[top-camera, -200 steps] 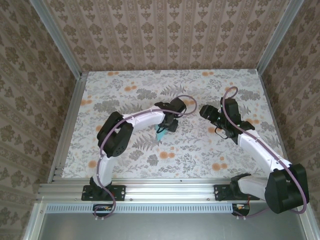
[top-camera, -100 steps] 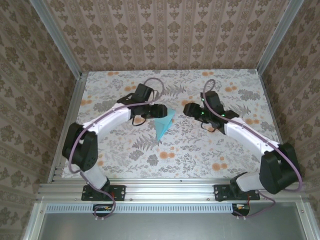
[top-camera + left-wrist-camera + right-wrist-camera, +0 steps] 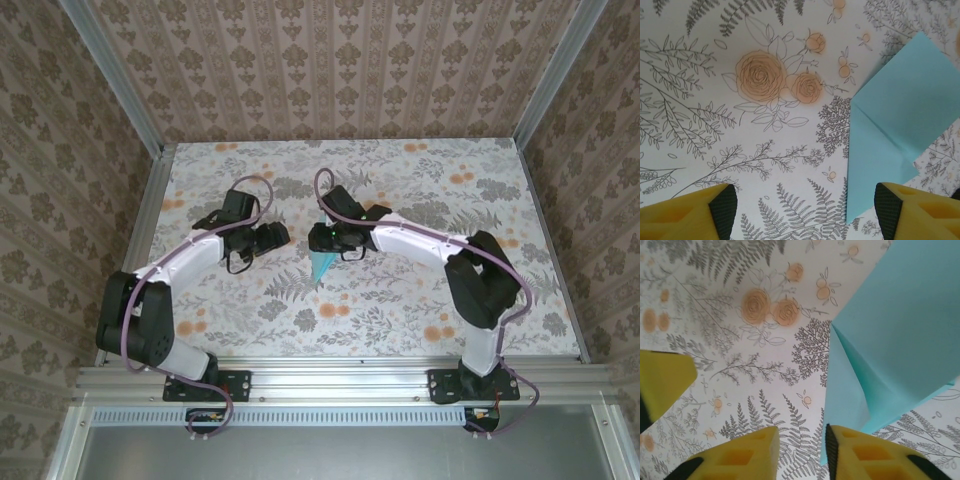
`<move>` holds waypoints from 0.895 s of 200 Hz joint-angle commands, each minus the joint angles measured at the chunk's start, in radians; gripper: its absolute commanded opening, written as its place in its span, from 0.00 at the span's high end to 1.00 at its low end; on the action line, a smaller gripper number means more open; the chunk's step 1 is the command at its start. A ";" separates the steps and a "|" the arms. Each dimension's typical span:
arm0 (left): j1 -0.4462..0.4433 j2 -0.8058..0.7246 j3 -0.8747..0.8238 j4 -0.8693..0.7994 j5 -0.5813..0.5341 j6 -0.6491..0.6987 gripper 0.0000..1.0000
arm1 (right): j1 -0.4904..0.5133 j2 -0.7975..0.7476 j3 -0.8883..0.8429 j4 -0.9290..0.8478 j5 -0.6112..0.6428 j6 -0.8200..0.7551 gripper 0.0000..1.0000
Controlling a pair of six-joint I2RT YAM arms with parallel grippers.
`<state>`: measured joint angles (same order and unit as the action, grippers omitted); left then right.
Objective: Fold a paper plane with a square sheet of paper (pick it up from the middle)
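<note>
Paper plane (image 3: 321, 264) lies on floral worktop (image 3: 420, 300), mid-table, pointed tip toward arm bases. Left gripper (image 3: 805, 207): fingers spread wide, released, beside paper, grasping nothing. Right gripper (image 3: 801, 452): fingers nearly together, narrow gap, at paper's edge; cannot tell whether paper pinched.

The left tool (image 3: 272, 237) draws off from the plane (image 3: 320, 266) toward 9 o'clock, and its jaws now stand wider. The right tool (image 3: 325, 240) swings in from 3 o'clock and now sits over the plane's 12 o'clock end, its jaws narrowed to a slim gap.
</note>
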<state>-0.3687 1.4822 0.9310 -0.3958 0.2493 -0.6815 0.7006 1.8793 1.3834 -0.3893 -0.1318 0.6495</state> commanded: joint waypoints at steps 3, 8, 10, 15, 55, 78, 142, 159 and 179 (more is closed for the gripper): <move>0.008 -0.012 -0.007 0.028 0.027 -0.034 0.24 | -0.005 0.054 0.044 -0.099 -0.038 -0.017 0.71; 0.008 -0.008 -0.008 0.030 0.031 -0.035 0.24 | -0.008 0.061 0.043 -0.103 -0.042 -0.017 0.71; 0.008 -0.007 -0.008 0.031 0.033 -0.035 0.24 | -0.008 0.065 0.043 -0.103 -0.044 -0.017 0.71; 0.008 -0.004 -0.009 0.035 0.037 -0.037 0.24 | -0.011 0.073 0.042 -0.104 -0.048 -0.015 0.71; 0.008 0.031 -0.009 0.059 0.083 -0.043 0.24 | -0.037 0.100 0.018 -0.080 -0.052 -0.016 0.71; 0.009 0.050 -0.008 0.071 0.104 -0.047 0.24 | -0.055 0.118 0.010 -0.068 -0.051 -0.016 0.71; 0.003 0.094 -0.018 0.131 0.202 -0.066 0.25 | -0.071 0.164 -0.002 -0.080 -0.026 -0.028 0.72; -0.002 0.112 -0.025 0.166 0.248 -0.078 0.26 | -0.073 0.172 -0.003 -0.083 -0.013 -0.030 0.74; -0.018 0.142 -0.027 0.211 0.298 -0.083 0.30 | -0.075 0.184 -0.002 -0.087 -0.003 -0.032 0.74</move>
<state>-0.3698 1.5864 0.9215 -0.2535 0.4545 -0.7414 0.6323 2.0350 1.3903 -0.4511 -0.1642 0.6308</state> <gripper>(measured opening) 0.719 0.262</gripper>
